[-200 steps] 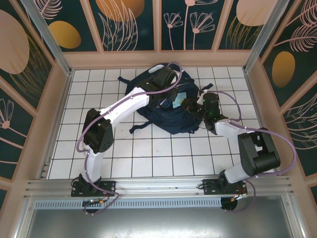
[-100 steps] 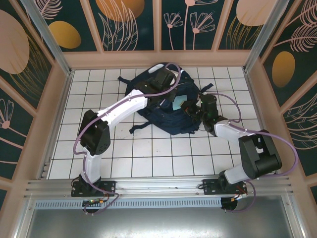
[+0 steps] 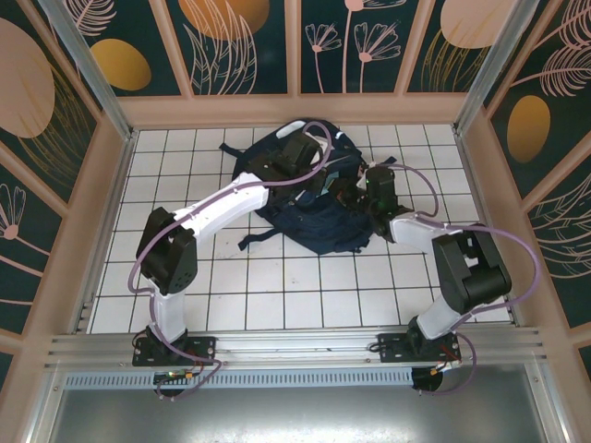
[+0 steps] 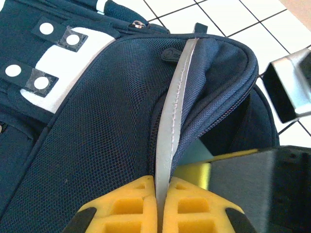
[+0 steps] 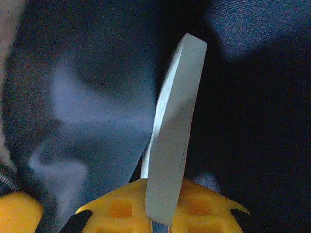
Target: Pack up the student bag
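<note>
1. The student bag [image 3: 309, 226] lies in the upper middle of the top view, on the far half of the tiled table [image 3: 231, 295]. Both arms cross over it there, so its opening is hard to make out.
2. In the left wrist view its navy mesh has a grey reflective stripe [image 4: 175, 97] running down the rim of a gaping zip opening. The inside is dark, and I cannot tell what the pale teal and yellow sliver at the lower middle is.
3. The left gripper [image 4: 160, 187], with yellow pads, is clamped on the stripe's lower end.
4. The right gripper [image 5: 160, 194] is clamped on a pale slab [image 5: 175, 121]. The slab is thin and seen edge-on against dim, blurred navy cloth.
5. White patches [image 4: 73, 73] with round studs sit at the upper left of the left wrist view.
6. The table has white tiles with dark grid lines. Teal wall panels [image 3: 240, 46] with orange shapes and leaf outlines enclose it.
</note>
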